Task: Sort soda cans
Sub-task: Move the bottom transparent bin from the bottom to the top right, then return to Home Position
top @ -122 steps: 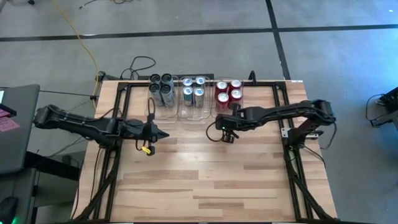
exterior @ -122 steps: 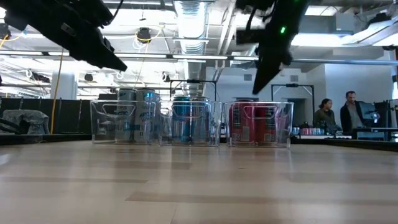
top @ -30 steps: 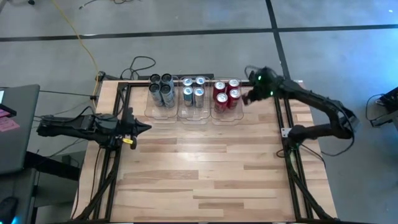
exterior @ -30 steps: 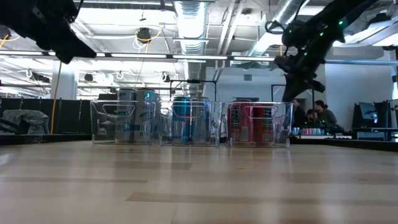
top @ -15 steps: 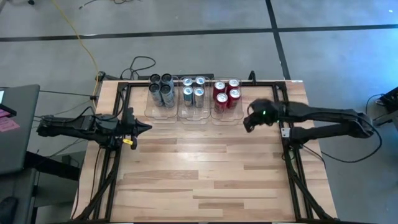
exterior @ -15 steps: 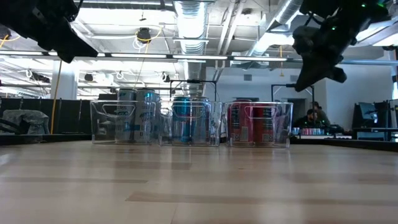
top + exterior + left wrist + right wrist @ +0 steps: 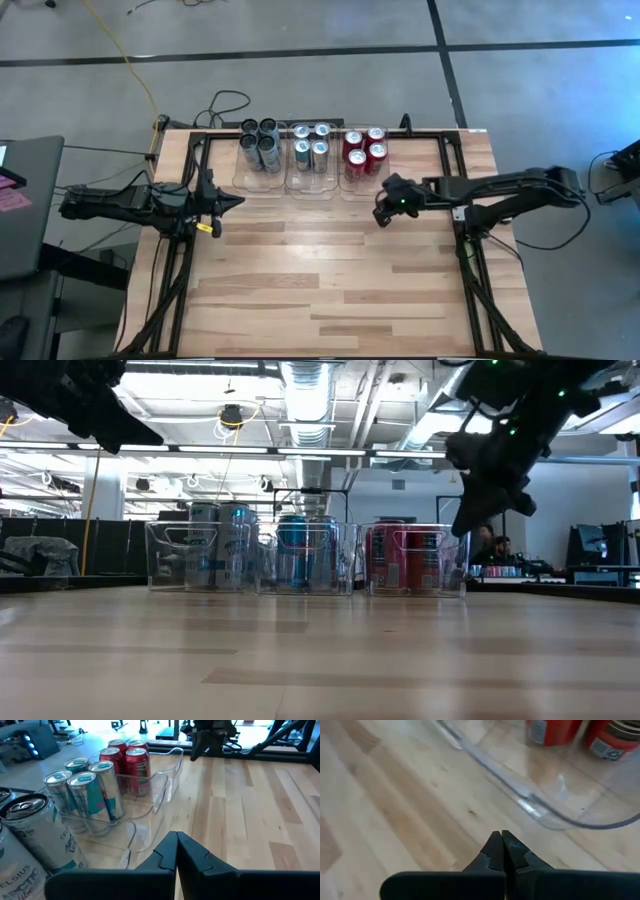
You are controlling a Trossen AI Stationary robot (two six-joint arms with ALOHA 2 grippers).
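Note:
The soda cans stand upright in three clear bins along the table's far edge: dark grey cans in the left bin, silver-and-blue cans in the middle bin, red cans in the right bin. My right gripper is shut and empty, hanging above the table just in front of the red cans' bin. My left gripper is shut and empty near the table's left edge, pointing toward the bins.
Black frame rails run along the table's left and right sides. The wooden tabletop stretches in front of the bins. People stand in the room beyond the table.
My right gripper has swung from beside the red cans' bin at the far right toward the table's near side and then left, sinking a little and rolling, to a spot in front of that bin. It has stayed shut. The cans have not moved.

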